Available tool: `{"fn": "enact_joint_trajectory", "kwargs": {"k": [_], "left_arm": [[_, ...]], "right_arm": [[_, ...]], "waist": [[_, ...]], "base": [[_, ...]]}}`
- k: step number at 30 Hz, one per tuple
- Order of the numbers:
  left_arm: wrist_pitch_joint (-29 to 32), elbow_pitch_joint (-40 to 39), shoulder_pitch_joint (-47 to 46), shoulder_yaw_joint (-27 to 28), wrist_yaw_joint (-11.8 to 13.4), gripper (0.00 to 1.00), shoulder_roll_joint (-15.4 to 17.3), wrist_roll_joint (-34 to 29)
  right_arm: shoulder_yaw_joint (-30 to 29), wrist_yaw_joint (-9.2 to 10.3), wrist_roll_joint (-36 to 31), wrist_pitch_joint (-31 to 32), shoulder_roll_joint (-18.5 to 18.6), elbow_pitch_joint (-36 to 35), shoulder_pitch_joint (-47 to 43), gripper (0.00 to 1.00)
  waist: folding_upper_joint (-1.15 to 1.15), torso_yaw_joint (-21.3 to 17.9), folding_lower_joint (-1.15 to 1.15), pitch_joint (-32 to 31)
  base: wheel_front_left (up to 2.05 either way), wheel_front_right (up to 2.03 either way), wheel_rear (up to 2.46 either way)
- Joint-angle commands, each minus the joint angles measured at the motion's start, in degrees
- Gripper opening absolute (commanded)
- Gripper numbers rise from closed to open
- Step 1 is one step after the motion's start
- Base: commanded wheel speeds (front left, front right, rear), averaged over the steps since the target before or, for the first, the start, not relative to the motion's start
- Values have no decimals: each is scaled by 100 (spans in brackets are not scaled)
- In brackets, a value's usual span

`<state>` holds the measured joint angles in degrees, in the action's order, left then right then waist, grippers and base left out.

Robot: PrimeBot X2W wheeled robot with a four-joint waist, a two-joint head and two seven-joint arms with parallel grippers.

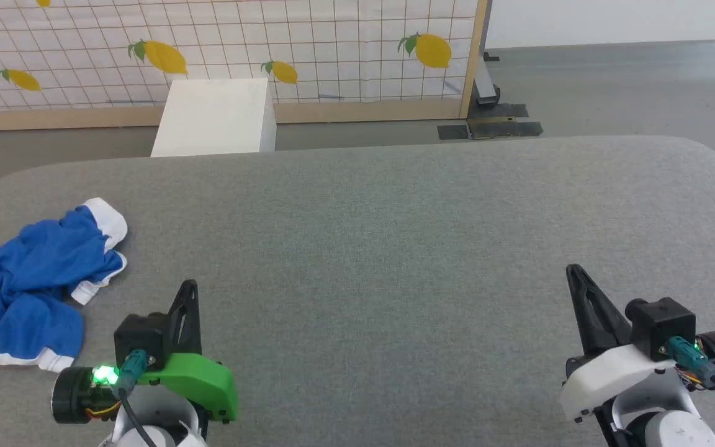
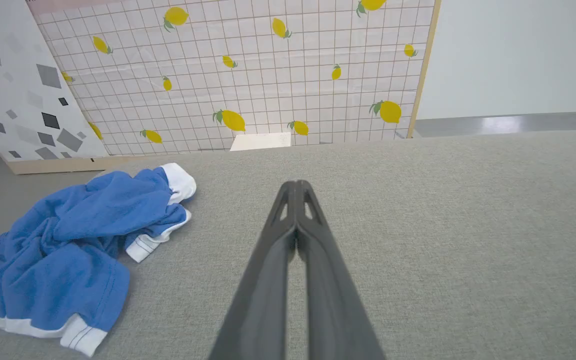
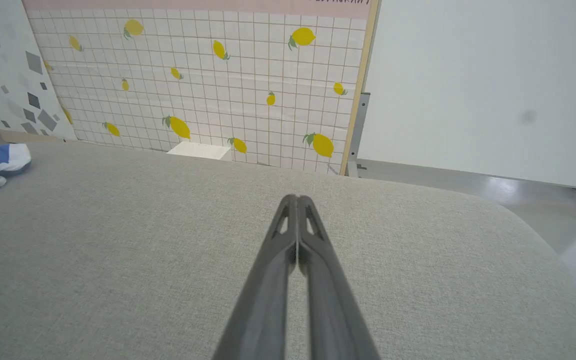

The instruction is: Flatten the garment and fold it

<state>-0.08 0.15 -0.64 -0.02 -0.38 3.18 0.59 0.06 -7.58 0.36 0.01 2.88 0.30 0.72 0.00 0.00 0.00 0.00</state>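
**Garment** (image 1: 28, 279): blue shorts with white trim, in a crumpled heap at the left end of the desk (image 1: 395, 248). One white hem is turned up on the far side and another lies at the near edge. The waistband is not made out. Whether any cloth hangs over the desk's left edge cannot be told.

**Left pincer** (image 1: 190, 287): fingers pressed together, holding nothing. It sits over bare desk just right of the heap, not touching it.

**Right pincer** (image 1: 573, 270): fingers pressed together, holding nothing. It sits at the right end, well apart from the garment.

**Surroundings**: lemon-print screen (image 1: 332, 49) and white box (image 1: 215, 118) beyond the desk, not involved.

**Step in hand (judged)**: first reach and grasp. Flattening has not begun.

**Handling notes**:
- Spread the left fingers before descending.
- Take a white hem edge, where a single layer is likeliest, rather than the bunched middle.
- Draw the cloth toward the desk's centre so the right arm can reach an opposite corner, then ease the two grips apart.

**Risks**:
- Pinching several folds together.
- Nudging the heap off the left edge.
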Motion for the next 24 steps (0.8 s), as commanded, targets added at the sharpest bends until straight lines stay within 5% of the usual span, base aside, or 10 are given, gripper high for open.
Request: {"fn": "enact_joint_trajectory", "kwargs": {"k": [1,24], "left_arm": [[8,-15,64,2,38,0,-30,-59],[8,-15,64,2,38,0,-30,-59]], "right_arm": [[-6,9,-36,-1,-1,-30,-72,0],[-6,9,-36,-1,-1,-30,-72,0]], "waist": [[0,0,0,0],[0,0,0,0]], "base": [[0,0,0],[0,0,0]]}}
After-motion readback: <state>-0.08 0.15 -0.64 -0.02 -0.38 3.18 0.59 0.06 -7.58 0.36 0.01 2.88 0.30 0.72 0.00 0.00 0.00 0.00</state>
